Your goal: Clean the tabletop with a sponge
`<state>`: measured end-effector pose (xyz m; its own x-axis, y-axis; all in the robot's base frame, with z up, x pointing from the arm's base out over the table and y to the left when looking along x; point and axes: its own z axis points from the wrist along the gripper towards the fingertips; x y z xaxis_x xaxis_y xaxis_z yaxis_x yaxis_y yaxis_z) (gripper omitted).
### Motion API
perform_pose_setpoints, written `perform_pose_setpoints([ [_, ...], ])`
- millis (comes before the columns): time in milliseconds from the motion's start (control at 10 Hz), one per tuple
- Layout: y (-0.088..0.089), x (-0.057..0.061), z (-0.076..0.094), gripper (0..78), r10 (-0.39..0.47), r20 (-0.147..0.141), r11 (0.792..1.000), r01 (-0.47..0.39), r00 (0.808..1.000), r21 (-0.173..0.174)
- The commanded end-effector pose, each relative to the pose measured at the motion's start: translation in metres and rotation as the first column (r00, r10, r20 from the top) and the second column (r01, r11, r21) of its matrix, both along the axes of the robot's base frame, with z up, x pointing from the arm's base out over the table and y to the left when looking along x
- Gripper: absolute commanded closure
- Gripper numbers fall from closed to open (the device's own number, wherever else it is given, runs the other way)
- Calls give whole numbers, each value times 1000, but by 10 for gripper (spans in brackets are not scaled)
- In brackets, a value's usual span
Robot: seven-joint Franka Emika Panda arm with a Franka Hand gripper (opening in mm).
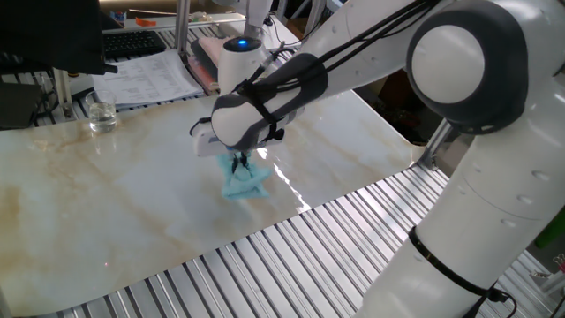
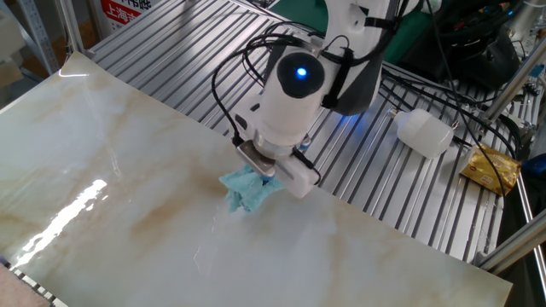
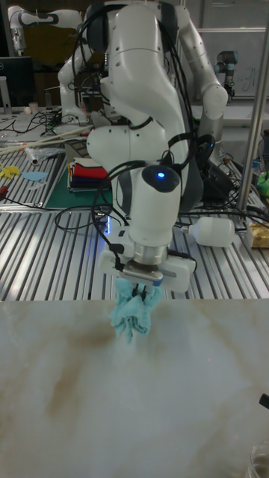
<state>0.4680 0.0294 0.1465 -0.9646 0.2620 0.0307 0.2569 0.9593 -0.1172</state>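
Observation:
The sponge point(image 1: 242, 181) point(image 2: 246, 189) point(image 3: 131, 318) is a crumpled light-blue piece held above the tabletop point(image 1: 106, 203) point(image 2: 102, 196) point(image 3: 134, 403), a glossy cream marble-look sheet with brown streaks. My gripper point(image 1: 239, 162) point(image 2: 259, 173) point(image 3: 139, 293) points down and is shut on the top of the sponge, near the sheet's edge by the ribbed slats. The fingertips are mostly buried in the sponge.
Ribbed grey metal slats point(image 1: 291, 265) point(image 2: 188, 60) border the sheet. A glass point(image 1: 101, 115) stands at the sheet's far corner beside papers and a keyboard. A white plastic bottle point(image 2: 424, 133) point(image 3: 214, 231) and a yellow packet point(image 2: 490, 169) lie on the slats. Cables trail behind the arm.

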Motion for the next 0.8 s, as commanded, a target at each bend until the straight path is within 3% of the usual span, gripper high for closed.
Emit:
perform_pose_setpoints([
  [100, 0, 1, 1, 763, -116, 13, 993, 116, 993, 13],
  [200, 0, 1, 1, 763, -112, 13, 994, 112, 994, -1],
  [300, -7, 12, 6, 763, -100, 10, 995, 100, 995, -17],
  [500, -30, 40, 17, 763, -70, 2, 997, 70, 998, -10],
  [700, -48, 58, 18, 763, -53, 3, 999, 53, 999, -3],
  [800, -53, 64, 17, 763, -56, -3, 998, 56, 998, -17],
])
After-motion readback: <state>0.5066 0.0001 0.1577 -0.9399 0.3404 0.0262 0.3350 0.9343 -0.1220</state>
